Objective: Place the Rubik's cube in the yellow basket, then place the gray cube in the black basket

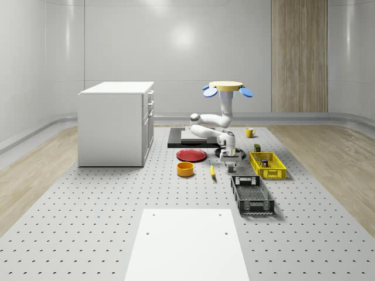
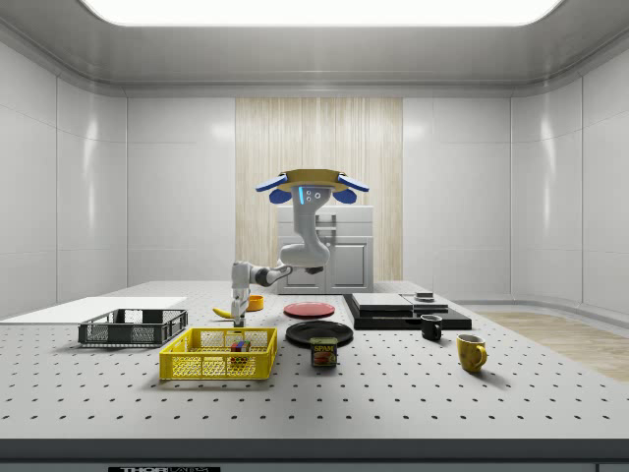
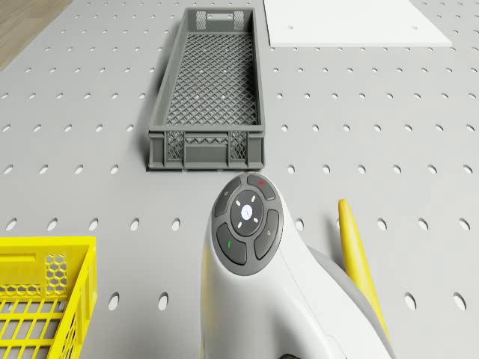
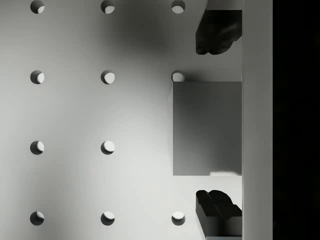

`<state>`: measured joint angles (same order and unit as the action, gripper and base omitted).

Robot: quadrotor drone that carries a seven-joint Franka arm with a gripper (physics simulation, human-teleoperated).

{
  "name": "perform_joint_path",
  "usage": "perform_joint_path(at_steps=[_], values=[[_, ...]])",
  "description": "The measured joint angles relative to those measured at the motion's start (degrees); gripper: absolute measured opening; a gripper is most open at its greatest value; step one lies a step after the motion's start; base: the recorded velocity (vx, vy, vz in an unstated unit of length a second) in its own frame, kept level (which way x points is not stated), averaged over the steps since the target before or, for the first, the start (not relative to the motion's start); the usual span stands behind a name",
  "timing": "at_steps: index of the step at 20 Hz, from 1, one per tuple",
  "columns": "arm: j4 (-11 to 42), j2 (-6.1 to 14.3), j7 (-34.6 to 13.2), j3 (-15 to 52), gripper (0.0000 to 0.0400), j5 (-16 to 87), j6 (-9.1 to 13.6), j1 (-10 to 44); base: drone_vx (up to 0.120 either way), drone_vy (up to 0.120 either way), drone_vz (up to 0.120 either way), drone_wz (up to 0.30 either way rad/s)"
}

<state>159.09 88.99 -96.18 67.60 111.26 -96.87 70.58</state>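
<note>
Wrist view: two-finger gripper [image 4: 219, 122] spread wide, straddling plain gray cube [image 4: 207, 128] on perforated table [image 4: 75, 110]. Drone [image 1: 227, 87] hovers above. Descend straight, center cube, then clamp; black mesh basket [image 1: 252, 195] nearer.

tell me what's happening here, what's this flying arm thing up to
A quadrotor drone hovers above the perforated table, its white arm reaching down between the red plate and the yellow mesh basket. The two-finger gripper hangs open right over the plain gray cube, one finger on each side, not yet closed. A multicoloured Rubik's cube already sits in the yellow basket, while the black mesh basket holds nothing yet.
</note>
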Motion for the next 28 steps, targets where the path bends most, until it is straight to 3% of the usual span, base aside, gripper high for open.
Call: perform_joint_path(at_steps=[14,20,28], values=[[-1.5,-1.3,0.2,-1.7,0.04,1.9,0.1,0.9,0.0,0.0,0.0,0.0],[-1.9,-1.7,0.3,-1.6,0.029,1.9,0.4,1.2,0.0,0.0,0.0,0.0],[-2.0,-2.1,0.4,-1.6,0.0256,2.0,0.7,1.2,0.0,0.0,0.0,0.0]])
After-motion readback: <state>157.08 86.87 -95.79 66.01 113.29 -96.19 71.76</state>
